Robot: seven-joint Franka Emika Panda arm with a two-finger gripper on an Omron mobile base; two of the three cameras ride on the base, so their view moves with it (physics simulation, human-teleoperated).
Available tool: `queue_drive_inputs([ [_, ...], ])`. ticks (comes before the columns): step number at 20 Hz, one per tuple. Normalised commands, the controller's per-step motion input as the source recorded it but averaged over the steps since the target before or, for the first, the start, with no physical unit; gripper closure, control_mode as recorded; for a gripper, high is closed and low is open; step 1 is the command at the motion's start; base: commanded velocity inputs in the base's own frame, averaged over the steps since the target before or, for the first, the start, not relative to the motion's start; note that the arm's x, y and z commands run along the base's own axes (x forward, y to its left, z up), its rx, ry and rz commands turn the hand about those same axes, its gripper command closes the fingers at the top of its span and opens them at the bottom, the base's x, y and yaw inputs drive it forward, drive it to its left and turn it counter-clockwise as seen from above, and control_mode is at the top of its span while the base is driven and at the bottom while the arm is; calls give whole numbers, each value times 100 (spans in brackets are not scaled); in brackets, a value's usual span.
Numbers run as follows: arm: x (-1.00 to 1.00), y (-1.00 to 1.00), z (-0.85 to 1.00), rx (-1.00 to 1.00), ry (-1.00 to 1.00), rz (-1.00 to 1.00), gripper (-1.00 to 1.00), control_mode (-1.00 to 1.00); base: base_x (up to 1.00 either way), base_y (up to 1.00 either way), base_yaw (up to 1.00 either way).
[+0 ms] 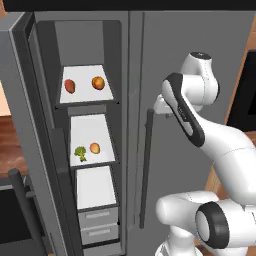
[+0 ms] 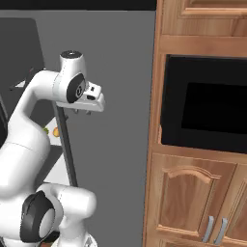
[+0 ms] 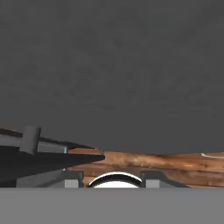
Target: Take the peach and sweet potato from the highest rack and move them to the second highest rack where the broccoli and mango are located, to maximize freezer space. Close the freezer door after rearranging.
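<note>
The freezer (image 1: 60,50) stands open on the left side of the tall grey fridge, its door swung out toward 8 o'clock. On the highest rack (image 1: 85,100), a flat white shelf, the sweet potato (image 1: 69,86) lies at the left, a small reddish-brown oval with its long axis roughly upright in the left base view, and the peach (image 1: 98,83) sits well apart to its right, round and orange with a smooth skin. One shelf down, on the second highest rack (image 1: 90,160), the broccoli (image 1: 80,153), knobbly and green, stands just beside the mango (image 1: 94,148), a small smooth orange-yellow oval.

The gripper (image 2: 82,113) hangs in front of the closed grey right-hand door, near the top of its long dark vertical handle (image 1: 146,165), with its fingers pointing downward. It holds nothing; the fingers show as short dark stubs, and whether they are parted or closed I cannot tell from these views.

The coming move turns on one relation: from the gripper, the peach lies toward 9 o'clock and slightly higher, deeper inside the compartment, and it is the nearer of the two fruits. In my judgement neither item has been moved yet, so the arm must swing left and reach in over the shelf edge
</note>
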Motion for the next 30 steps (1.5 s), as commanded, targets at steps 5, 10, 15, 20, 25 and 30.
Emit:
queue_drive_inputs([
  [5, -6, 0, 0, 0, -10, 0, -100, 100, -33, 0, 4],
  [10, 0, 0, 0, 0, 0, 0, -100, 100, -61, 0, 44],
  [15, 0, 0, 0, 0, 0, 0, -100, 100, -4, 31, 51],
  [20, 0, 0, 0, 0, 0, 0, -100, 100, 27, 12, 55],
  [25, 0, 0, 0, 0, 0, 0, -100, 100, 27, -11, 51],
  [30, 0, 0, 0, 0, 0, 0, -100, 100, 43, -47, 31],
])
